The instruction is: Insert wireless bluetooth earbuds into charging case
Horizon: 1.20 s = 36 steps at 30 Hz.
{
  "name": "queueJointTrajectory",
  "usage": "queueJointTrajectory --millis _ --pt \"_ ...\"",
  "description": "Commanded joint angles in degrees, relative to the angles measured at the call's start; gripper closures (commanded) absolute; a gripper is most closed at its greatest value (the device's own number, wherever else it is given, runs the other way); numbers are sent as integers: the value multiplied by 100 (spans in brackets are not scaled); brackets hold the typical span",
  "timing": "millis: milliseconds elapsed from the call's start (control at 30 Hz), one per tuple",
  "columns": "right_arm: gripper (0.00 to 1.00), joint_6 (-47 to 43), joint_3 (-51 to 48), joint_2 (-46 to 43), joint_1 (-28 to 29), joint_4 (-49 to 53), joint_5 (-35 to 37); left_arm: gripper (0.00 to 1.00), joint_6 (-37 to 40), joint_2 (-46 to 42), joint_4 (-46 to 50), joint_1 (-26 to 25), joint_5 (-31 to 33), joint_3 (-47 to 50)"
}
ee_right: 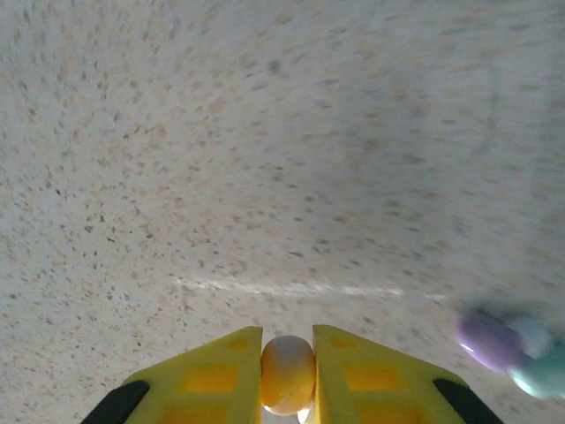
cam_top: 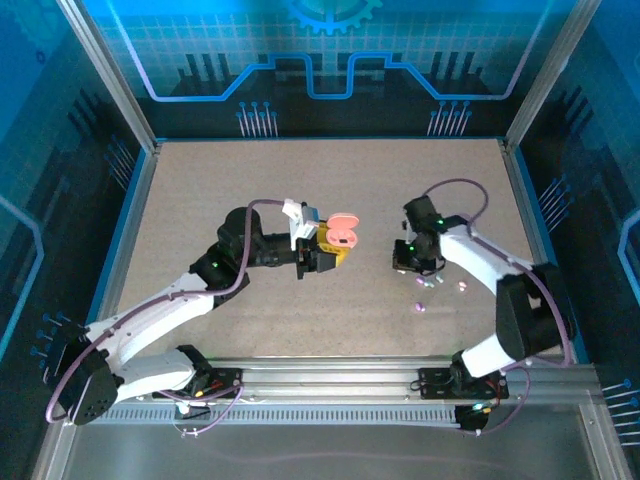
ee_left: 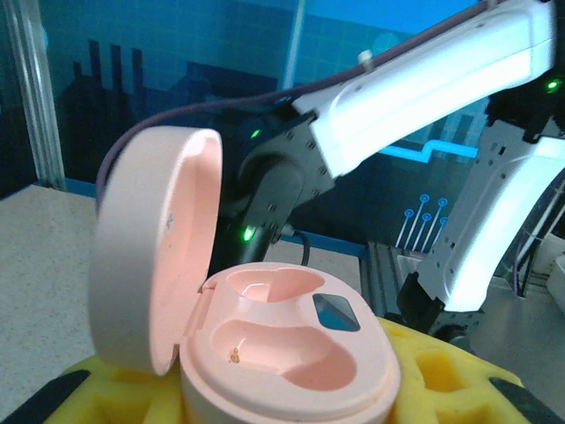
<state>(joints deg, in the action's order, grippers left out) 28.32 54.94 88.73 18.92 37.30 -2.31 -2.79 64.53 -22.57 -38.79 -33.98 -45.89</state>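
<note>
Earbud wedged between pads, neighbours blurred — cropped

Robot lab cell: aluminium frame, blue circuit-print walls.

Speckled tabletop, blue circuit-patterned walls

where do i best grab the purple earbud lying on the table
Probably from straight above, pinching the purple earbud across its short width. It lies flat on the table as a small rounded oval, so only its sides offer purchase. A pale teal piece sits against one end, so avoid closing along its length.
</note>
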Motion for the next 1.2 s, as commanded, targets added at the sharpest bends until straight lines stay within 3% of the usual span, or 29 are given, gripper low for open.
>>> queueJointTrajectory --millis 0,267,1167 --pt "80 -262 364 596 362 288 -9 74 195 -284 87 39 281 39" --pt "79 -361 909 1372 753 733 365 74 263 -401 232 57 337 54" --pt "73 -353 1302 1789 814 1077 325 74 307 -371 336 87 318 26"
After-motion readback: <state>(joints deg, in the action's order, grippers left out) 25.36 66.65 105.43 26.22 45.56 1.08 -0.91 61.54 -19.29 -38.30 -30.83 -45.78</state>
